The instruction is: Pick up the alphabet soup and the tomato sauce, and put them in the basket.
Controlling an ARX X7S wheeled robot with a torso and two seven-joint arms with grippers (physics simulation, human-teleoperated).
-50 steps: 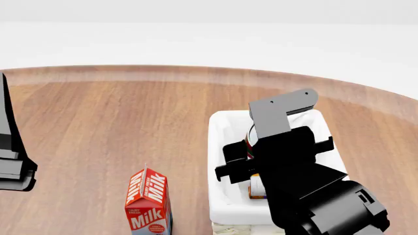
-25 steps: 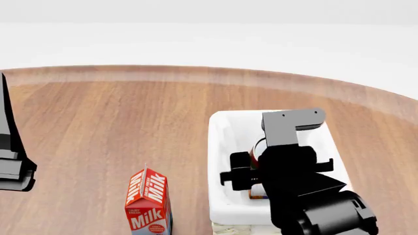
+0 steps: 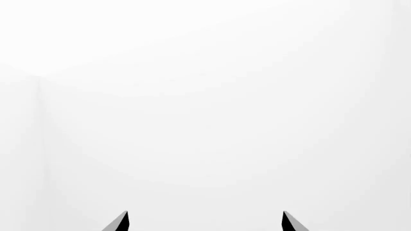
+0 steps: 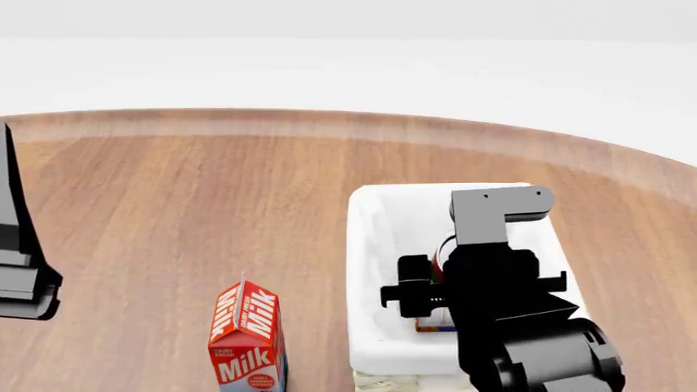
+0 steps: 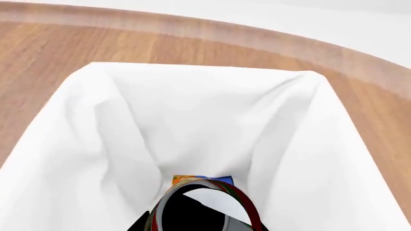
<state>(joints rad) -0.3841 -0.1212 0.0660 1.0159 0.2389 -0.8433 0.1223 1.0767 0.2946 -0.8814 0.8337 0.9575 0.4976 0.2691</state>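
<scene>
My right gripper (image 4: 463, 273) is shut on the tomato sauce (image 4: 441, 247), a can with a red and green label, and holds it inside the basket (image 4: 368, 245), just above the white lining. In the right wrist view the can's red-green rim (image 5: 247, 204) fills the space between my jaws, with the basket lining (image 5: 96, 120) all around. The alphabet soup (image 4: 432, 327) lies in the basket below my gripper; its orange and blue label shows in the right wrist view (image 5: 199, 180). My left gripper (image 3: 204, 222) is open and empty, facing only white.
A red milk carton (image 4: 248, 336) stands on the wooden table (image 4: 196, 212) left of the basket. My left arm (image 4: 22, 269) hangs at the far left edge of the head view. The table's curved far edge runs across the back.
My right gripper has moved to the right and lower into the basket with the tomato sauce still in it. The left arm has not moved.
</scene>
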